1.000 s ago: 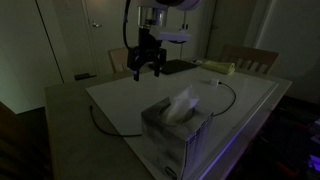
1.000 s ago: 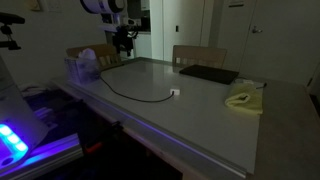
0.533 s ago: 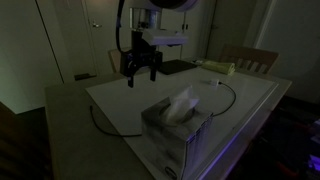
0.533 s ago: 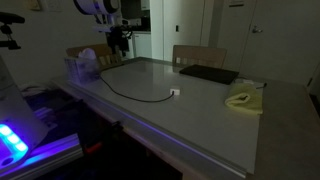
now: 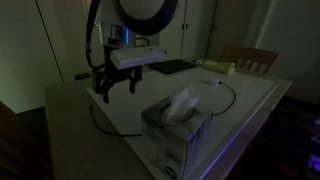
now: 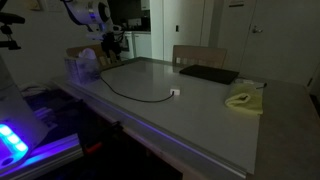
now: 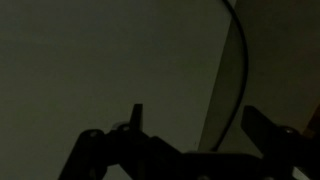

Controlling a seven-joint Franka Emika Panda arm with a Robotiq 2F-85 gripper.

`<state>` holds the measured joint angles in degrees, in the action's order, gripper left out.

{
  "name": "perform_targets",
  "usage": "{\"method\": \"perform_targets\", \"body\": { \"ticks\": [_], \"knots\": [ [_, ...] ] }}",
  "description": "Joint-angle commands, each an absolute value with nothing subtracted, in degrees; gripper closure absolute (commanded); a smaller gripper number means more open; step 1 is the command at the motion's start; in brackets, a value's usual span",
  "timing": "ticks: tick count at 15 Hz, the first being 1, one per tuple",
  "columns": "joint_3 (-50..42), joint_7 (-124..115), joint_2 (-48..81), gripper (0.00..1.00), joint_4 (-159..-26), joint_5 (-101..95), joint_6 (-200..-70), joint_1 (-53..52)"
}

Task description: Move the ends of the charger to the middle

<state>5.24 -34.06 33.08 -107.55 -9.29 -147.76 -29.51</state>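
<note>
White rectangular table in a dim room. At its near edge stands a grey tissue box with a white tissue poking up. Beside the box, a black robot gripper hangs above the table, its fingers apart and holding nothing. A thin black charger cable curves on the table past the box. Its dark plain end lies near the gripper, and its small whitish plug lies beyond the box.
</note>
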Motion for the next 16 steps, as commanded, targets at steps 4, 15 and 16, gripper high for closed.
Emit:
{"method": "perform_targets", "body": {
  "ticks": [4, 15, 16],
  "knots": [
    [3.15, -35.81, 38.12, 0.00, -102.07, -8.79, -148.23, -31.59],
    [2.01, -46.55, 40.99, 0.00, -99.13, -8.33, -148.94, -34.73],
    [2.04, -47.35, 41.49, 0.00, -98.44, -8.41, -149.06, -35.04]
  ]
}}
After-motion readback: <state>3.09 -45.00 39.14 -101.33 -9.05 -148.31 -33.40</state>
